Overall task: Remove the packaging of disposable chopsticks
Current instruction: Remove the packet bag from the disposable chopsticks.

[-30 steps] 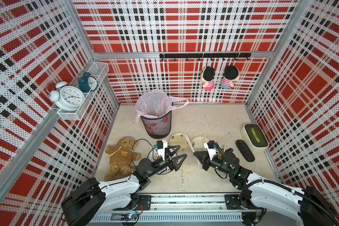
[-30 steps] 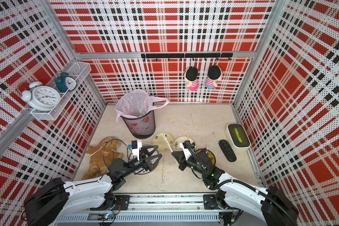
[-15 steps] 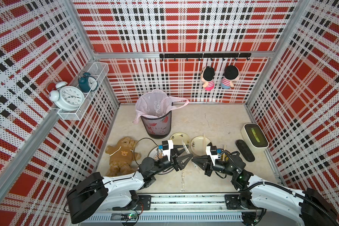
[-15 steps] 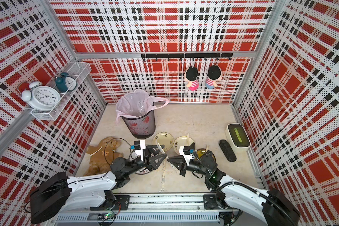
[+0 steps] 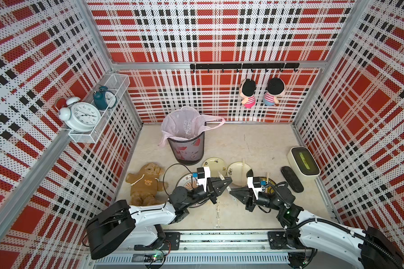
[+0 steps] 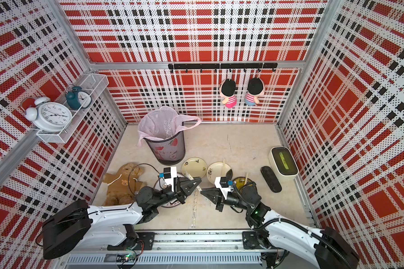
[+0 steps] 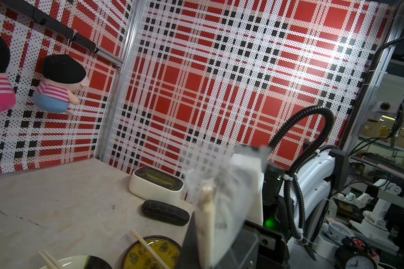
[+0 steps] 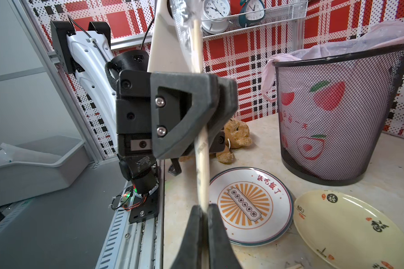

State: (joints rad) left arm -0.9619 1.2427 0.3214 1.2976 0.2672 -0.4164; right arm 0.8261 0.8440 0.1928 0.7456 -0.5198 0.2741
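Chopsticks (image 8: 202,163) held off surface (image 5: 254,144), near front edge, spanning both claws. Right claw (image 8: 204,214) pinched tight on bare end. Left claw (image 5: 228,182) clamped farther along, over clear sleeve (image 8: 184,21), which sticks out past it. On surface nearby: sunburst plate (image 8: 251,205), red writing 该吃饭了; yellow plate (image 8: 350,233), black 福. Mesh bin (image 8: 336,116): fruit print, faint red writing unreadable.

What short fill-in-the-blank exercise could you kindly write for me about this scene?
The left gripper and the right gripper are both ___ on one pair of disposable chopsticks.
Clear packaging covers the chopsticks' end past the ___ gripper.
___ dolls hang from the hook rail.
The bin holds a ___ liner.
Missing: shut; left; Two; pink.
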